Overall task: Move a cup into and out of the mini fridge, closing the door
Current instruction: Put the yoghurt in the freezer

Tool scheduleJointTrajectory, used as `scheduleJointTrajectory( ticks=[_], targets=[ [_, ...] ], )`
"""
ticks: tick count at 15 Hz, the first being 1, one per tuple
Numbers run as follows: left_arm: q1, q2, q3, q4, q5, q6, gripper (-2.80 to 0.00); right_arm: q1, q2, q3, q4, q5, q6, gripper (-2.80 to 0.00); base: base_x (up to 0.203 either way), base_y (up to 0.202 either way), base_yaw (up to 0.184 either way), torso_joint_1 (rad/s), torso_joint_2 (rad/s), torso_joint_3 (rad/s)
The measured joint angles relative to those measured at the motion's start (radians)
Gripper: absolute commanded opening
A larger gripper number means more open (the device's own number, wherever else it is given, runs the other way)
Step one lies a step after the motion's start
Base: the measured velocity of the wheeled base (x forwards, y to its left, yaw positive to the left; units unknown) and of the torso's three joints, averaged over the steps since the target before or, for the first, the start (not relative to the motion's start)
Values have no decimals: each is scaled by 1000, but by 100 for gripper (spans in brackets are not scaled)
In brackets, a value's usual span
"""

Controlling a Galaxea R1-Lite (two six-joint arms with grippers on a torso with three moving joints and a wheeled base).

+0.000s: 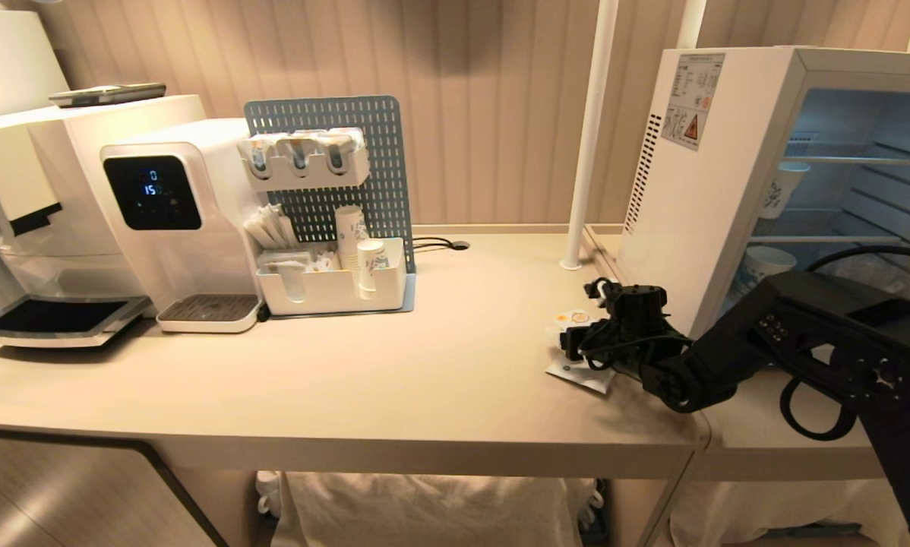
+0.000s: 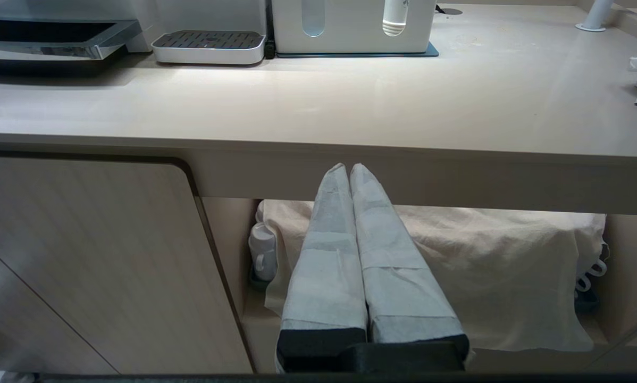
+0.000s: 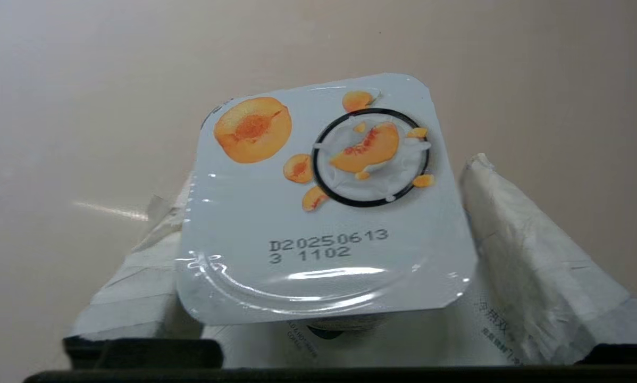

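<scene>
Right gripper (image 1: 576, 334) reaches over the counter (image 1: 424, 365) just left of the mini fridge (image 1: 713, 190), at the cup (image 1: 574, 317) — door not in view. Left wrist view: left gripper (image 2: 349, 169) clenched, empty, below the counter edge. Right wrist view: taped fingers (image 3: 515, 223) flank the cup (image 3: 324, 202) on both sides — grasp unconfirmed; cannot tell.

Wall (image 1: 462, 114): beige vertical slats.
Bench (image 1: 394, 380): pale wood top, cabinet door (image 2: 100, 266) beneath.
Pole (image 1: 588, 137): white, standing on bench.
Light: warm, glare on bench.
</scene>
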Motion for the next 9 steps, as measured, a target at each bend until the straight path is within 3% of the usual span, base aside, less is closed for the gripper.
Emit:
scheduleJointTrajectory(
  ticks=[9],
  targets=[
    [0,0,0,0,0,0,-280,-1,-49,63,-14,-6,3,-280,0,0,0,0,0,0]
  ],
)
